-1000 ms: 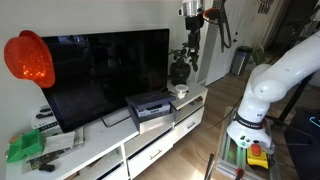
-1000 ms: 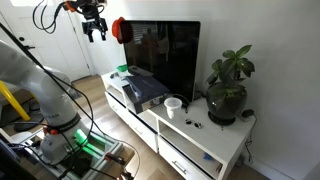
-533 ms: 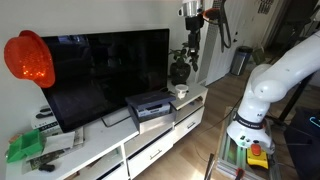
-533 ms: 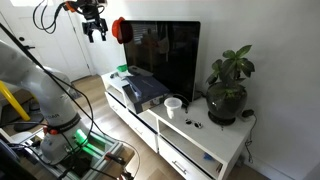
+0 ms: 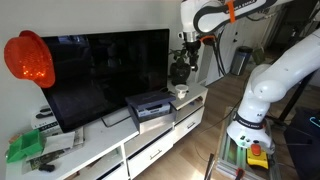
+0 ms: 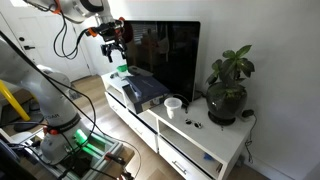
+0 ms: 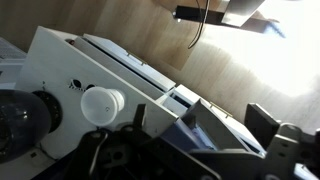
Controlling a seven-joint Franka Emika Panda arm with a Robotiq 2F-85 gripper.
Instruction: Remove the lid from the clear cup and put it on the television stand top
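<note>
The clear cup (image 5: 181, 92) stands on the television stand top (image 5: 100, 143) beside the grey box-shaped device, with its whitish lid (image 5: 181, 88) on. It shows in both exterior views, cup (image 6: 173, 106) and lid (image 6: 173, 101) on the white top (image 6: 215, 138). In the wrist view the lid (image 7: 101, 103) is a white disc on the white top (image 7: 60, 60). My gripper (image 5: 189, 43) hangs in the air well above the stand, open and empty. It also shows in an exterior view (image 6: 112, 48) and in the wrist view (image 7: 200, 125).
A grey box-shaped device (image 5: 150, 105) (image 6: 140, 88) sits mid-stand. A dark pot with a plant (image 5: 180, 68) (image 6: 227, 100) stands close to the cup. A large television (image 5: 105, 70) (image 6: 165, 55) fills the back. A green object (image 5: 25, 147) lies at one end.
My arm has swung down and in from high above. The gripper now hangs lower and nearer the television. The cup and lid have not moved.
</note>
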